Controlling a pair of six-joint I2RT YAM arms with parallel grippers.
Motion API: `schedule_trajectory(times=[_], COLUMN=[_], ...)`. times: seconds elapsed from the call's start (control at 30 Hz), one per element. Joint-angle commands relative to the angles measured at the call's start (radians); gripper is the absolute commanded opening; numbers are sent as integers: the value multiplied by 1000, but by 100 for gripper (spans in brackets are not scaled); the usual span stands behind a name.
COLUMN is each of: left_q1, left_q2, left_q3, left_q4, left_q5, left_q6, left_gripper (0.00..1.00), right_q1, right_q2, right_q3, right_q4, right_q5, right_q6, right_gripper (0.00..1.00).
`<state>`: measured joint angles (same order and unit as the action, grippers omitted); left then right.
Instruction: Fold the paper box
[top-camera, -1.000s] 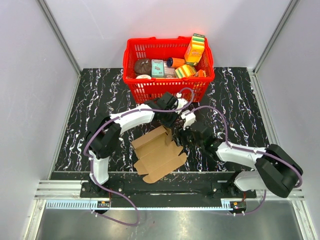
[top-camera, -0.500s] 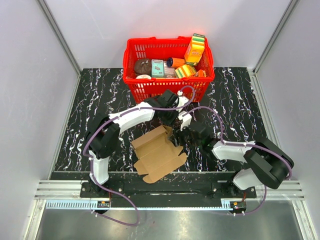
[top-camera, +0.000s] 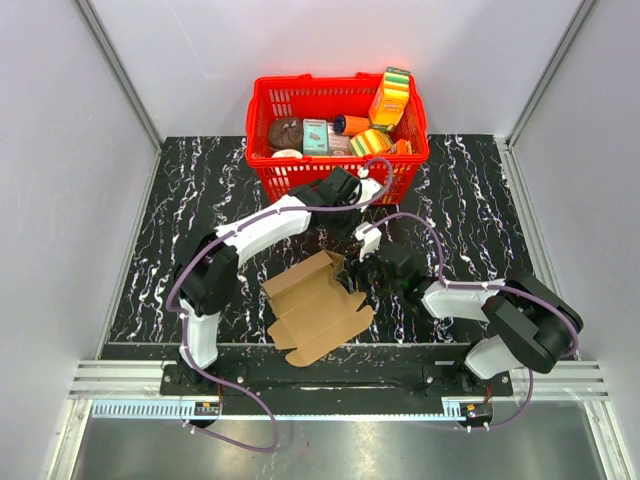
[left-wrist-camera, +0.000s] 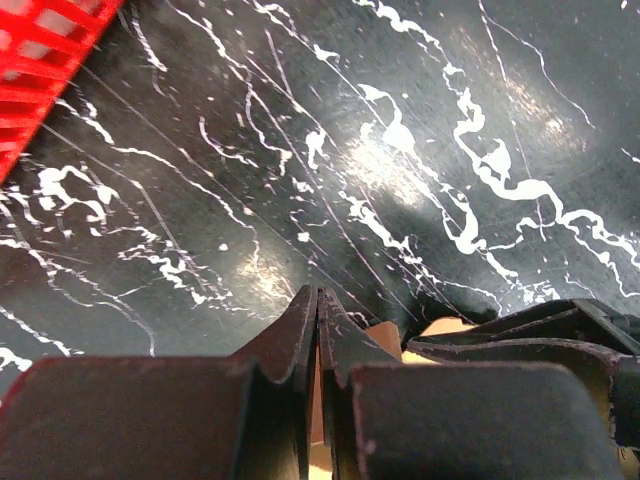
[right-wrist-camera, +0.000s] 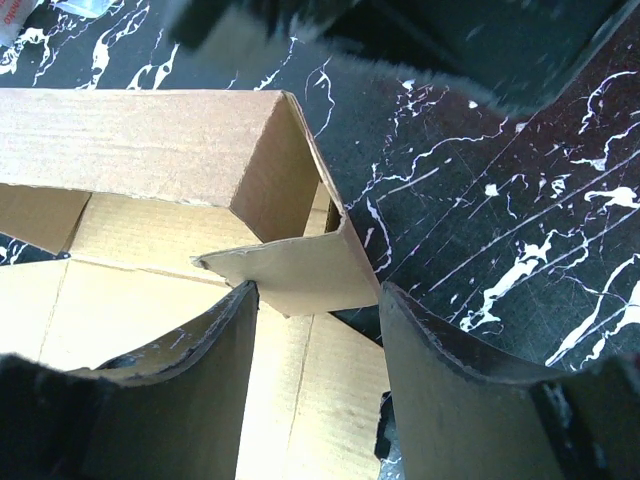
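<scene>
Paper box (top-camera: 318, 308) is lying half-folded, far wall (top-camera: 300, 272) up; right gripper (right-wrist-camera: 318, 292) is straddling a flap (right-wrist-camera: 290, 268) open-jawed, left gripper (left-wrist-camera: 318, 300) closed, empty.

The left arm (top-camera: 262, 233) and the right arm (top-camera: 462, 300) look alike: white shells on the long links, with chunky black joints between them. A thin purple cable (top-camera: 412, 214) loops along each. The fingers (right-wrist-camera: 455, 400) are matte black with curved, scuffed edges.
</scene>
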<state>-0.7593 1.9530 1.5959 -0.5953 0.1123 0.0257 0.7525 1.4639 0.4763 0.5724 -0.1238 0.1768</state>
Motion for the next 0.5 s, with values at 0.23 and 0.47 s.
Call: schedule_trajectory(times=[0.23, 0.47], left_q1=[89, 97], left_q2=[-232, -446], left_q3=[-69, -353], left_q4=[11, 37], left_q5=[-169, -207], left_q6=[-61, -116], left_gripper=[5, 0], right_q1=[-8, -8], right_q2=[0, -16], right_q3=[-4, -2], right_q4=[72, 64], right_q5=[-28, -34], right_q6=[0, -16], right_gripper=[57, 57])
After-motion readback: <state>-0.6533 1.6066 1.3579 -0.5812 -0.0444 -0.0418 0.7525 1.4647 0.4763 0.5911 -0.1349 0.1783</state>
